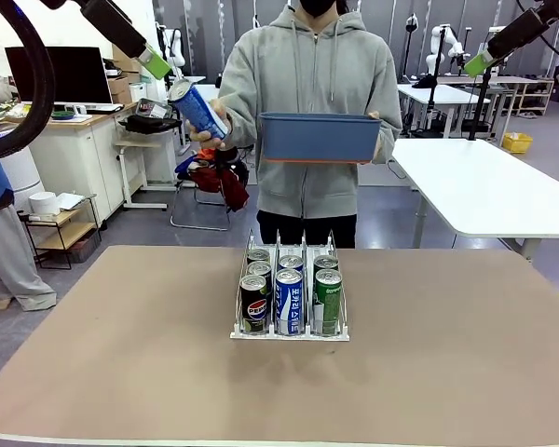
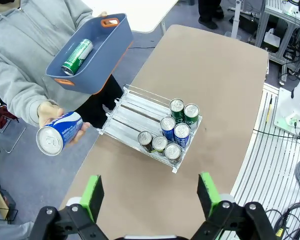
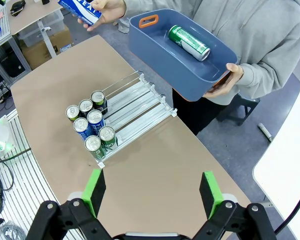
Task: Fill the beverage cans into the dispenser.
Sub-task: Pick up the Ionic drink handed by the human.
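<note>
Nine cans in all. Seven stand in the dispenser, crowded against its front lip at the middle of the surface: three dark ones in the left lane, two blue in the middle lane and two green in the right. The eighth, a blue can, is held tilted in one hand of the person at the far side. The front view gives the outer wall of the bin held in the other hand. Both wrist views look down into the bin, where the ninth, a green can, lies on its side. They also show the bare rear halves of the lanes. The left claw and the right claw hang high above the surface, each with its pads spread apart and nothing between them.
</note>
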Available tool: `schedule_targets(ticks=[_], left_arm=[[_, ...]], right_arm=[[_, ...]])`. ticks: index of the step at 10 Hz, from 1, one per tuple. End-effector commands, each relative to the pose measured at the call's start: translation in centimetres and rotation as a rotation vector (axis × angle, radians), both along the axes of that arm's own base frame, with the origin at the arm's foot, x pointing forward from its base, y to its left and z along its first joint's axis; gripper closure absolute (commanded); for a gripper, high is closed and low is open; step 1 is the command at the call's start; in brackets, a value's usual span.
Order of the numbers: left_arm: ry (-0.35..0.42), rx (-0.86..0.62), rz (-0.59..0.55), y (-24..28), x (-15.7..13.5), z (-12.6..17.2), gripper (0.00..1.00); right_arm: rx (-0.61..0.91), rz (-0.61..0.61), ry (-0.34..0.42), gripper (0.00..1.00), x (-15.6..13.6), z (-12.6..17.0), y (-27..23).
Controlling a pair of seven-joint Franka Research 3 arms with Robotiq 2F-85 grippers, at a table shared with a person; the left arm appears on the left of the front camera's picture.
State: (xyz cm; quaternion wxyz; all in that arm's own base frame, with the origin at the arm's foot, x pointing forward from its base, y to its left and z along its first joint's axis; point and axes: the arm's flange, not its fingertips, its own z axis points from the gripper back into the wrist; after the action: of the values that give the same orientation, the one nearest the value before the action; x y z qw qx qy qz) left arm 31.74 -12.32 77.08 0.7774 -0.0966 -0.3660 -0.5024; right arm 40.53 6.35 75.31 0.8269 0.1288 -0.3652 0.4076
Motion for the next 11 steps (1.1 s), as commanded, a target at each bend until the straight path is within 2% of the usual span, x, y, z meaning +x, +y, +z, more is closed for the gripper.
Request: schedule_targets(ticks=[1, 11], left_arm=[[-0.001, -0.005, -0.007, 0.21, -0.05, -0.43, 0.0], [-0.001, -0.005, -0.007, 0.21, -0.05, -0.43, 0.0]], right_arm=[[0.0, 0.003, 0.003, 0.0, -0.08, -0.04, 0.04], [0.0, 0.003, 0.003, 0.0, -0.08, -0.04, 0.04]])
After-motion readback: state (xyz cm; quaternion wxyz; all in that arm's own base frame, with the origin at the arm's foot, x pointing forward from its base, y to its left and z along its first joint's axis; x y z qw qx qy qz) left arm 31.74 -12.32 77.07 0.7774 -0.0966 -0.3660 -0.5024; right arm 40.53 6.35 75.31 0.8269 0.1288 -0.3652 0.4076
